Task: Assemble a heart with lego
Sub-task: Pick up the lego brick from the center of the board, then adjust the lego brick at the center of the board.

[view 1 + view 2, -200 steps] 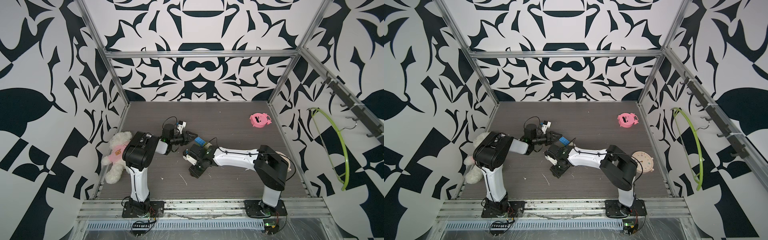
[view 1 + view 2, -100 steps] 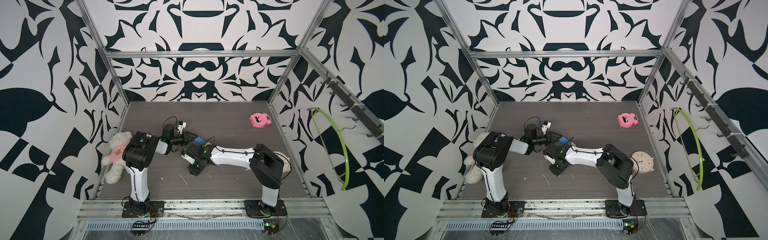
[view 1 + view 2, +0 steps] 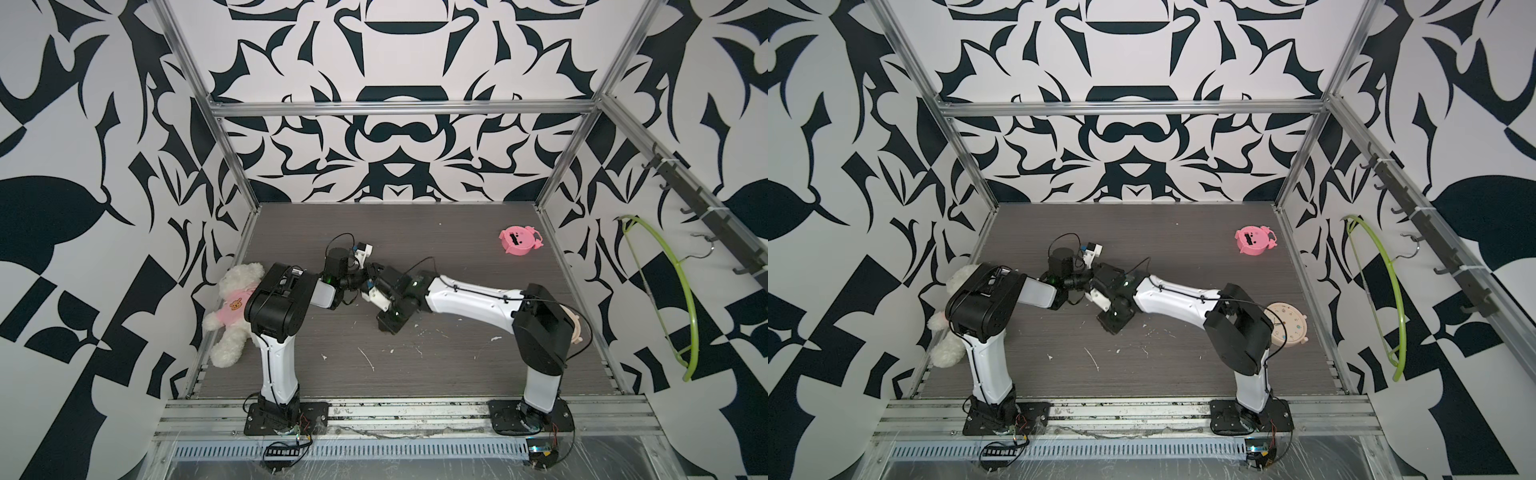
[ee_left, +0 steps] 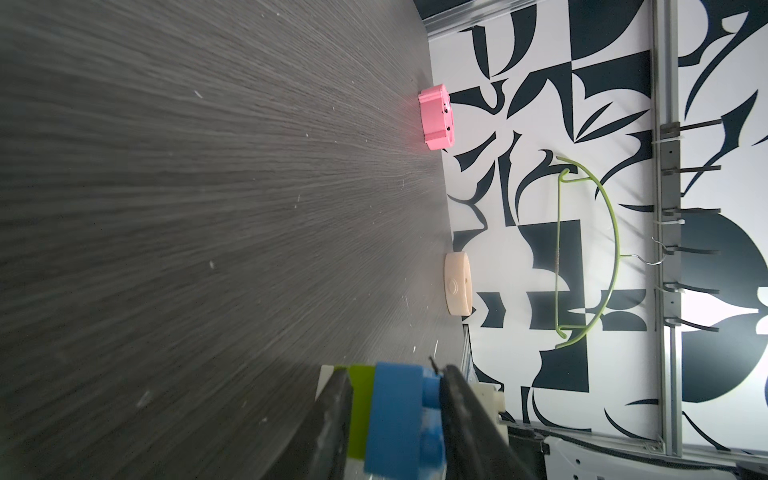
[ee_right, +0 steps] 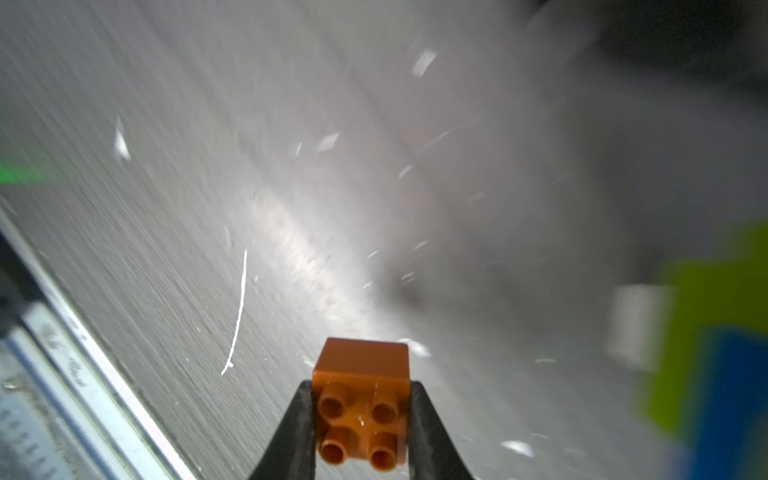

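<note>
At the middle of the grey wood-grain table, both top views showed only the two arm ends meeting nose to nose, the bricks nearly lost among the black housings. The wrist cameras filled that gap. The left wrist view showed the left gripper clamped on the heart, here a stepped, partial cluster: a matte blue brick with a round stud against one finger, a lime green brick against the other, and a sliver of white behind. The right wrist view showed the right gripper pinched tight on a single orange brick, square and glossy, its four hollow studs facing the camera, held clear of the table. At that view's edge the cluster appeared as a blurred mass of lime, blue and white, with a strip of table between it and the orange brick.

A round cream clock showed its dial in a top view, while the left wrist view gave only its smooth rim, edge-on. The pink round toy, moulded plastic, lay near the far right corner, well apart from the arms. A fluffy white teddy bear in a pink shirt lay against the left wall, seen only from above. Small white flecks dotted the table
</note>
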You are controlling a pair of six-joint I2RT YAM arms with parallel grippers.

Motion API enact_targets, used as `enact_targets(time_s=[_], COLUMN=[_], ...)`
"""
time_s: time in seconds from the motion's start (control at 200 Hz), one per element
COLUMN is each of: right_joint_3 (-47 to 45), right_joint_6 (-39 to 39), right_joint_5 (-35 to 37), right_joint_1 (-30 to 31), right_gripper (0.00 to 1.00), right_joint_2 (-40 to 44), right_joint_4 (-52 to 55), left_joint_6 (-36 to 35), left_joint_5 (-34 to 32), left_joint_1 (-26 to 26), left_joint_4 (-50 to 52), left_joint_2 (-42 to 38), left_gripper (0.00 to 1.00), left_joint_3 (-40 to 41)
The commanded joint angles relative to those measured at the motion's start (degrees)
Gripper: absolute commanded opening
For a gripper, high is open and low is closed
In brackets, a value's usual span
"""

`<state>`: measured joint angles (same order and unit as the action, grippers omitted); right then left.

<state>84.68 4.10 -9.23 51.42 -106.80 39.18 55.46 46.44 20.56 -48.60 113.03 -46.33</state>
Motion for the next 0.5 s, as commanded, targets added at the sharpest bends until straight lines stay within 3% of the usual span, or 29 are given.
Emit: enact_targets(time_s=[0.0,0.24,0.495], right_joint_3=[11.32,26.06,28.03], right_joint_6=[-7.50,-15.20,-16.31], right_joint_5=[-2.38,-3.73,-4.22], right_joint_1=[-7.72,-14.79,-15.12], right_gripper=[0.14,0.13,0.12], right_joint_2=[2.46,-7.47,-10.26], right_joint_4=[9.14,20.62,22.92], left_joint_6=[-0.93,-0.57,-0.62], left_joint_5=[0.54,0.32,0.41], left_joint_1=[0.10,0.10,0.11], left_joint_4=[0.11,-0.58,-0.44], left_joint_2=[-1.55,-1.76,-1.42], left_gripper=[0.39,0.39,0.39], left_joint_3=[0.09,0.36,0.10])
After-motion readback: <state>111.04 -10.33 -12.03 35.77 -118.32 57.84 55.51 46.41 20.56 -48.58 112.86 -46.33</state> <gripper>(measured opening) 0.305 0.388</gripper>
